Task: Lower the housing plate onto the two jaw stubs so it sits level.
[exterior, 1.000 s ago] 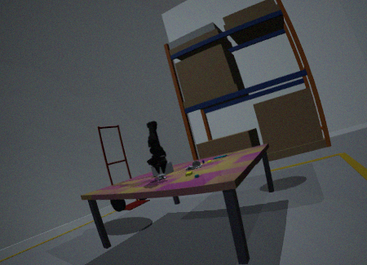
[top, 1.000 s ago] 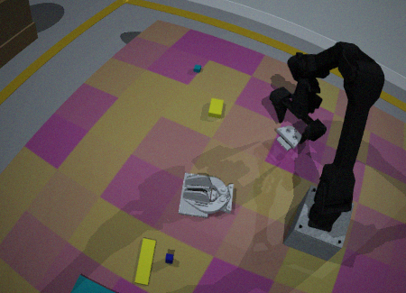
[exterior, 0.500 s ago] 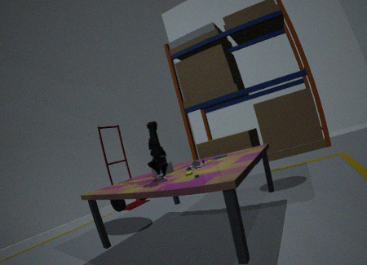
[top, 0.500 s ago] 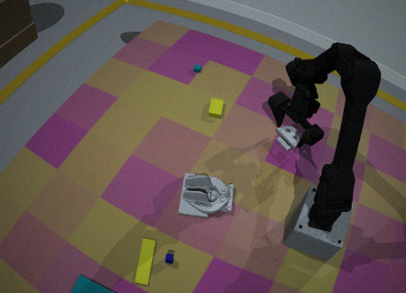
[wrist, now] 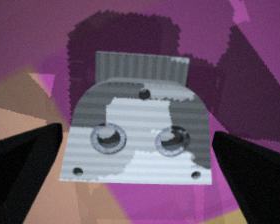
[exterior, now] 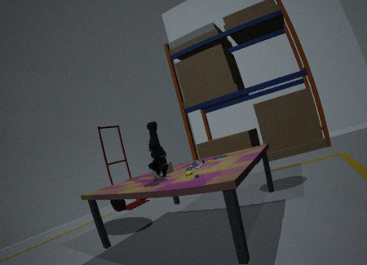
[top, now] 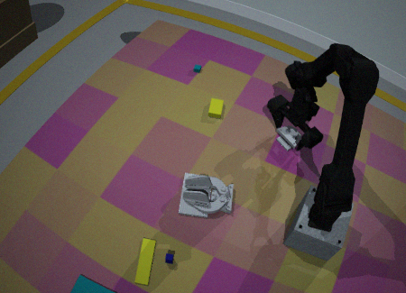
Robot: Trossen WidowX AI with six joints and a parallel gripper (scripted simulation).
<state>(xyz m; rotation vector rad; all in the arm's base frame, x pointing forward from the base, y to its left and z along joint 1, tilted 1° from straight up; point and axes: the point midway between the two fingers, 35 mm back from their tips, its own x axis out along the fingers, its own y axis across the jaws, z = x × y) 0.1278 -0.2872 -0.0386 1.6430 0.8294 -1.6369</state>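
The light grey housing plate (top: 293, 139) (wrist: 136, 165) has a rounded edge, two ringed holes and three small holes. A ribbed grey block (wrist: 141, 67) shows beyond its rounded edge in the wrist view. My gripper (top: 289, 135) (wrist: 139, 134) is open, with one finger on each side of the plate and gaps between fingers and plate in the wrist view. The grey base assembly (top: 189, 210) stands apart, left of the gripper in the top view, with two grey jaws (top: 198, 182) (top: 197, 198) side by side on it. Whether the plate touches the table is hard to tell.
On the patchwork table (top: 171, 141) (exterior: 212, 177) are a yellow block (top: 216, 107), a small teal cube (top: 198, 68), a long yellow bar (top: 145, 262), a small blue cube (top: 169, 259) and a teal piece (top: 92, 286) at the near edge. The arm's grey base (top: 316, 241) stands right of the assembly.
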